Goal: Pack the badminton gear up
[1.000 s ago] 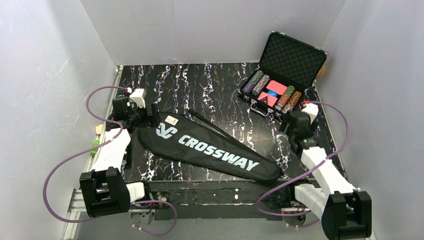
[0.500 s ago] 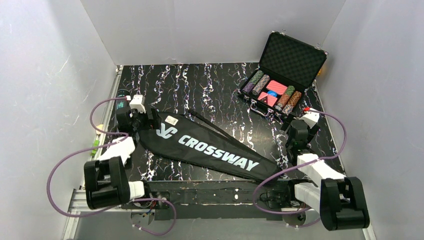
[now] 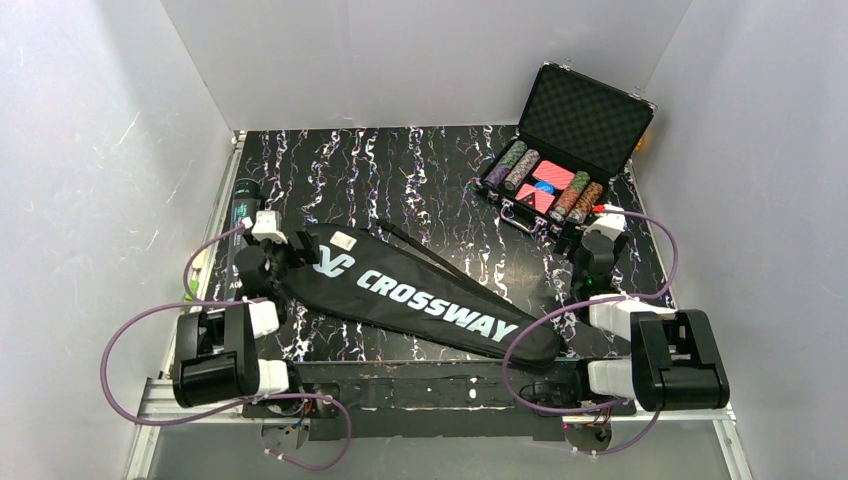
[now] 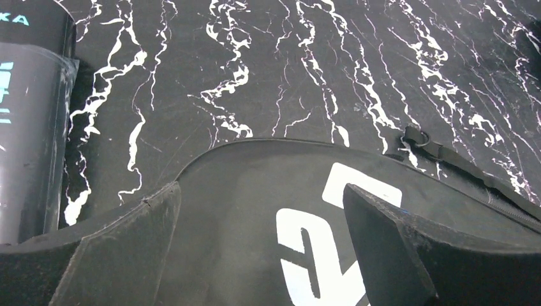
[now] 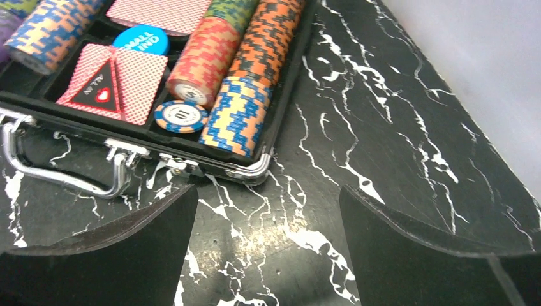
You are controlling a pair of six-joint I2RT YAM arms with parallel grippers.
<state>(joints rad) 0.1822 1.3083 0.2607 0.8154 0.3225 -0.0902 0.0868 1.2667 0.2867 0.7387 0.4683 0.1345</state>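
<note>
While the black CROSSWAY racket bag (image 3: 430, 300) lies slantwise on the table (image 3: 400, 165), wide end near the left edge and narrow end at the near edge, the left gripper (image 4: 260, 191) hangs over the wide end, fingers spread and empty. A tube (image 4: 29, 140) lies along the left edge. Near the right edge, the right gripper (image 5: 265, 191), fingers likewise spread and empty, faces the open poker-chip case (image 3: 585, 115).
</note>
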